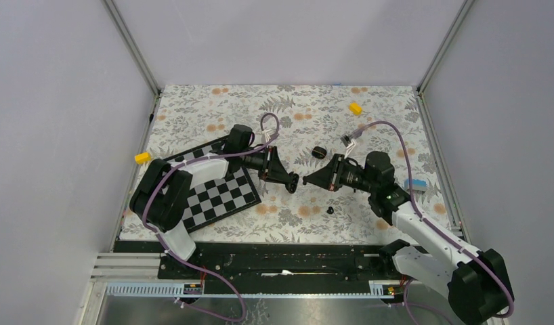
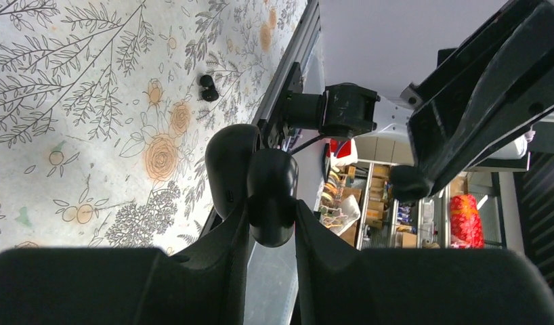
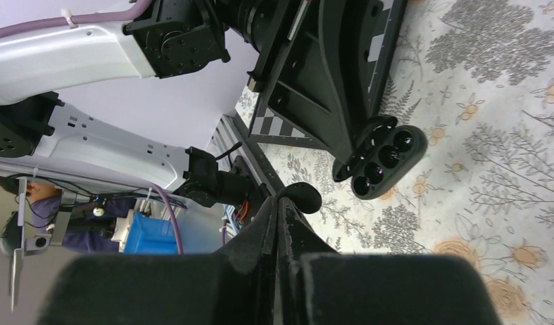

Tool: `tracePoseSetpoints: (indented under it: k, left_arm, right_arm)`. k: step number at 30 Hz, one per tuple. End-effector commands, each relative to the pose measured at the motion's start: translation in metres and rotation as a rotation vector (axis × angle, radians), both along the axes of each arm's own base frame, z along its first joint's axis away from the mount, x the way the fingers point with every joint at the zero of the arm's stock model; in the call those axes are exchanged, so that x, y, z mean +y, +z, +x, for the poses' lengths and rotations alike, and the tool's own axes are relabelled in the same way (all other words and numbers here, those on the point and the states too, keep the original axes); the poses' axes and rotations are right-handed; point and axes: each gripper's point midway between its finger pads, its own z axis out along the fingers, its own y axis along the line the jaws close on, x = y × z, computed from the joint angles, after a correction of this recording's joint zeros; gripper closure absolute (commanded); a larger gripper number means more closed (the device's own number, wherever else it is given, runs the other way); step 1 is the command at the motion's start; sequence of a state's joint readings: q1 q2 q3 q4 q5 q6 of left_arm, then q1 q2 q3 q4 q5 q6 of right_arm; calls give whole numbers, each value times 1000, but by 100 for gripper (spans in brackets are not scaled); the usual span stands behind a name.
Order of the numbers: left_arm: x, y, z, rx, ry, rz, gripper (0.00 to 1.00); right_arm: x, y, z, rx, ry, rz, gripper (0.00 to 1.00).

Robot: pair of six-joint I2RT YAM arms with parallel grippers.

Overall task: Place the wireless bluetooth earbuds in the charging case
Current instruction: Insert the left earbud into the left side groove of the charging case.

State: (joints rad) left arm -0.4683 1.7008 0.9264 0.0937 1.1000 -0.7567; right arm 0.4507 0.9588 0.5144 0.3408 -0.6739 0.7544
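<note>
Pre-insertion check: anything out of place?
One earbud lies loose on the table near the front edge, while the left gripper holds the charging case aloft and the right gripper pinches the other earbud. Nothing looks damaged.

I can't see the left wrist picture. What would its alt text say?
The left gripper pinches the black charging case in the middle of the view. The right gripper reaches in from the upper right with a tiny black earbud at its tip, and the other earbud lies on the flowered table beyond.
</note>
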Motion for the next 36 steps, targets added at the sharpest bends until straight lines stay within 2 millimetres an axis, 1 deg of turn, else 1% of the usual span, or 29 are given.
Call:
tracePoseSetpoints:
  k: [1,4,8,16,23,30,36]
  left_arm:
    - [-4,28,4,-68,12,-77,100]
    - [-6,31,6,-60,35,-95,100]
    - [-6,30,6,-40,56,-119,100]
    - [-6,30,3,-9,47,-139,100]
    - [-7,32,1,9,34,-149,100]
    - [-6,30,-1,9,18,-142,100]
    - [-5,28,-3,12,13,-133,100]
  right_arm:
    - [15,8,5,-31,-27,53,100]
    - [23,0,1,-12,-21,80,100]
    - [29,-15,5,43,-36,84,100]
    - [36,-22,11,47,-24,71,100]
    - [39,-29,14,43,-16,50,100]
    - [38,-30,15,27,-19,46,100]
    - [39,-21,17,2,-18,61,100]
